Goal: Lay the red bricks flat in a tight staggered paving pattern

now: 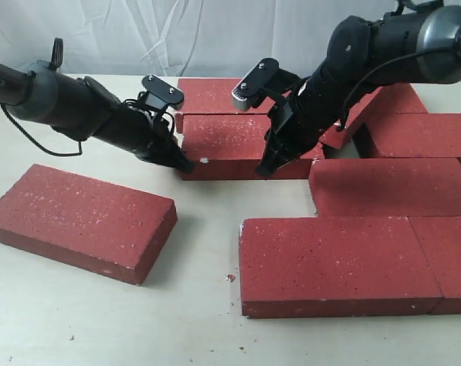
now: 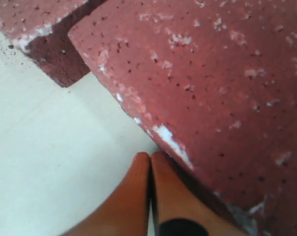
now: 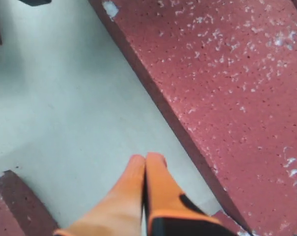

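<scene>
Red bricks lie flat over the right and back of the pale table (image 1: 200, 320), already forming rough offset rows, while one loose brick (image 1: 81, 221) sits alone and skewed at the left, well apart from the rest. The step in hand looks like nudging the middle brick (image 1: 230, 141) into line. The left gripper (image 1: 186, 163) has its tip at that brick's near left corner. The right gripper (image 1: 265, 169) is raised near its front edge, above the gap before the front brick (image 1: 337, 263). Both wrist views show the orange fingers pressed together with nothing between them: the left gripper (image 2: 149, 160) is right at the chipped whitish corner of the middle brick (image 2: 212, 73), and the right gripper (image 3: 145, 160) is above bare table just beside its long edge (image 3: 227, 73). So both claws are closed and empty, working as pushers rather than grasping. The middle brick sits close in front of the back brick (image 1: 211, 95), though a dark seam shows between them in the left wrist view. Next, the brick probably needs a steady shove to the right along its row without twisting it. A tilted brick (image 1: 367, 114) behind the right arm seems to lean on a neighbour and will need laying flat, and the loose brick has yet to join the pattern.
</scene>
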